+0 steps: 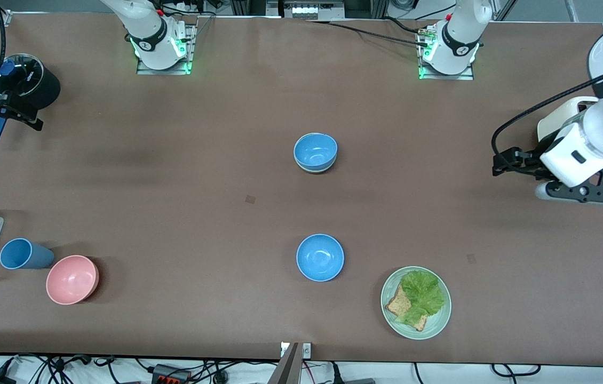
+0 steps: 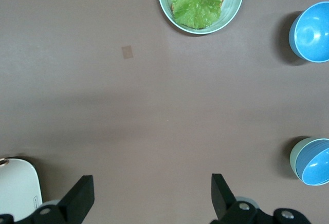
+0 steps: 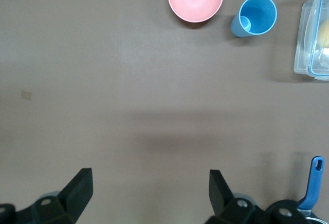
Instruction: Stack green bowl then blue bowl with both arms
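Frame centre: blue bowl (image 1: pixel 316 150) nested upright, mouth up, in green bowl (image 1: pixel 314 168); left gripper (image 2: pixel 149 198) and right gripper (image 3: pixel 149 196) both spread, empty.

1. My left tool (image 2: pixel 149 196) hangs over bare worktop at the left arm's end, fingers (image 2: pixel 79 196) spread wide, nothing between them.
2. My right tool (image 3: pixel 149 193) hangs over the right arm's end of the worktop, fingers (image 3: pixel 77 190) spread wide, empty.
3. My right arm waits, drawn back from the middle; my left is still drawing back.
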Robot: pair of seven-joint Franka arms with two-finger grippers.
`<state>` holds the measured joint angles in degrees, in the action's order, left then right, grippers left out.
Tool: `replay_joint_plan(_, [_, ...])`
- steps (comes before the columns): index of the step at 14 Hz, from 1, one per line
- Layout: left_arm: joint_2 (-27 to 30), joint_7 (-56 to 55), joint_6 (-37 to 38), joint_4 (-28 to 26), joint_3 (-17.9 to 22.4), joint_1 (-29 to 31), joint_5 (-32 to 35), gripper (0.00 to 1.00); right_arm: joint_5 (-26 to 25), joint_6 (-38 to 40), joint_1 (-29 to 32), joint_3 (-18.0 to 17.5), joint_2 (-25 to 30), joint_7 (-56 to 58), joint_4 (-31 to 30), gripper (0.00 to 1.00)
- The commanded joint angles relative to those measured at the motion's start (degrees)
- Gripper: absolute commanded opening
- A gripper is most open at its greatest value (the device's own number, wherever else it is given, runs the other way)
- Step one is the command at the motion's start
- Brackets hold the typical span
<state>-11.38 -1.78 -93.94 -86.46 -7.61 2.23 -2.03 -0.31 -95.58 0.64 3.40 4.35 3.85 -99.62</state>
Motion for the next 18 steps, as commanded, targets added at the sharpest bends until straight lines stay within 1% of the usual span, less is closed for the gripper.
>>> replay_joint_plan(1, [1.8, 1.3, -0.7, -2.4, 1.4, -0.9, -0.6, 1.0, -0.5, -0.2, 0.3, -0.4, 1.0, -0.9, -0.8, 1.0])
replay_joint_plan(3, [2.0, 1.5, -3.1, -3.4, 1.5, -0.6, -0.6, 1.0, -0.6, -0.2, 0.4, -0.4, 0.8, -0.6, -0.7, 1.0])
replay_joint_plan(5, [3.5, 2.0, -2.4, -3.4, 4.4, -0.8, -0.5, 1.0, -0.2, 0.0, 0.3, -0.4, -0.7, -0.3, 1.1, 1.0])
replay_joint_plan(7, [4.5, 2.0, -0.4, -3.4, 4.6, -1.9, -0.6, 1.0, -0.2, 0.1, 0.3, -0.5, -1.7, -0.1, 2.4, 1.0])
replay_joint_plan(12, [4.3, 1.8, -0.4, -2.6, 4.6, -2.8, -0.5, 1.0, -0.2, 0.3, 0.4, -0.5, -1.9, 0.2, 2.3, 1.0])
replay_joint_plan(15, [4.5, 1.3, -0.1, -2.6, 4.6, -2.7, 2.5, 1.0, -0.3, 0.4, 0.3, -0.5, -2.6, 0.3, 2.3, 1.0])
replay_joint_plan(18, [4.8, 1.5, 0.2, -2.6, 5.5, -2.7, 1.9, 1.0, -0.2, 0.3, 0.3, -0.5, -2.5, 0.0, 2.4, 1.0])
